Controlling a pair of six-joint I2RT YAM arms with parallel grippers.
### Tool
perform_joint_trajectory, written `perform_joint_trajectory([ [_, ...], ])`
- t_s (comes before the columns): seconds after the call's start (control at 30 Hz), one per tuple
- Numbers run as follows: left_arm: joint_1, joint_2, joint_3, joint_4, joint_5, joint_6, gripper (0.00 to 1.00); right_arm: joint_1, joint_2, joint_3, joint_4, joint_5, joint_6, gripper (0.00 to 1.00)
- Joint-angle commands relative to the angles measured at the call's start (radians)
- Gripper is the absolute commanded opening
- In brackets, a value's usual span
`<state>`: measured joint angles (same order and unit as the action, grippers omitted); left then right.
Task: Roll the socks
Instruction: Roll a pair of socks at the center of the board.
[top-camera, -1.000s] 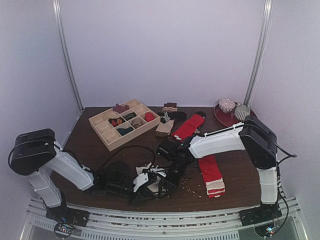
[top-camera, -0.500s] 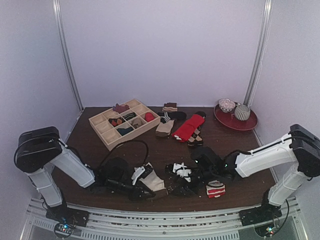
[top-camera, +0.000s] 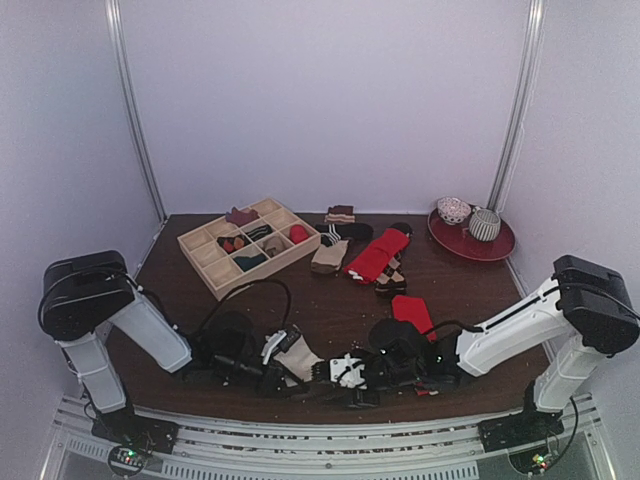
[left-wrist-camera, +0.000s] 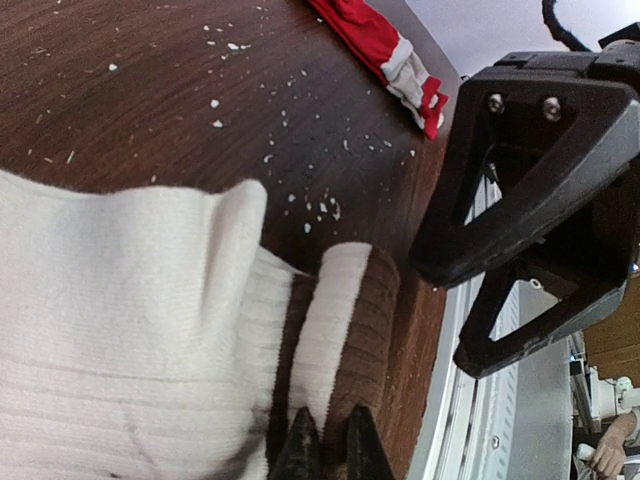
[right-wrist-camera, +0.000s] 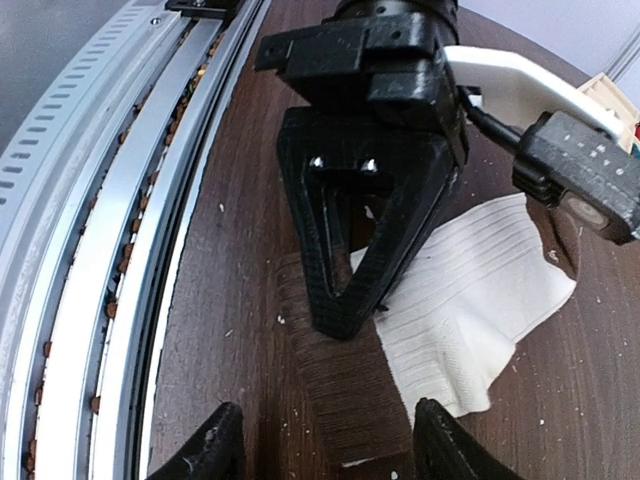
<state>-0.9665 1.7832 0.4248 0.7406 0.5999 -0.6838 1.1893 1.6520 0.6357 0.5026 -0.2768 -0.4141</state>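
The cream sock (left-wrist-camera: 120, 330) lies flat near the table's front edge, its brown band (left-wrist-camera: 365, 330) folded up at the end. My left gripper (left-wrist-camera: 325, 445) is shut on that brown band; from above it sits at the sock's near end (top-camera: 272, 378). My right gripper (right-wrist-camera: 325, 455) is open, one fingertip on each side of the brown band (right-wrist-camera: 345, 390), facing the left gripper (right-wrist-camera: 360, 230). The cream sock (right-wrist-camera: 470, 300) spreads out behind and between them. The red sock with the white-striped end (top-camera: 411, 310) lies behind the right arm, and its striped end shows in the left wrist view (left-wrist-camera: 405, 70).
A wooden compartment tray (top-camera: 205, 262) sits at the back left, and a red plate (top-camera: 497, 245) with two bowls at the back right. Other socks (top-camera: 378, 252) lie at the back middle. The metal rail (right-wrist-camera: 90, 250) runs along the table's front edge. Crumbs are scattered on the wood.
My right arm has shifted a little left along the front edge, to the cream sock's brown band, and its jaws have opened. The left gripper has stayed shut on the band.
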Motion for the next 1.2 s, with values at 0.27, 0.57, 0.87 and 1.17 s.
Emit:
perform_joint_trajectory([
  [0.27,-0.006,0.081,-0.06,-0.258,-0.019,-0.016,0.0,0.01,0.085,0.021,0.038,0.044,-0.035,0.57],
  [0.57,-0.006,0.084,-0.061,-0.254,0.001,-0.005,0.0,0.01,0.181,0.057,0.019,0.051,-0.013,0.4],
  [0.87,-0.006,-0.102,-0.017,-0.382,-0.099,0.147,0.08,0.007,0.199,0.1,-0.205,0.026,0.127,0.15],
  [1.17,-0.008,-0.565,0.011,-0.648,-0.44,0.278,0.36,-0.013,0.192,0.272,-0.619,-0.106,0.354,0.15],
])
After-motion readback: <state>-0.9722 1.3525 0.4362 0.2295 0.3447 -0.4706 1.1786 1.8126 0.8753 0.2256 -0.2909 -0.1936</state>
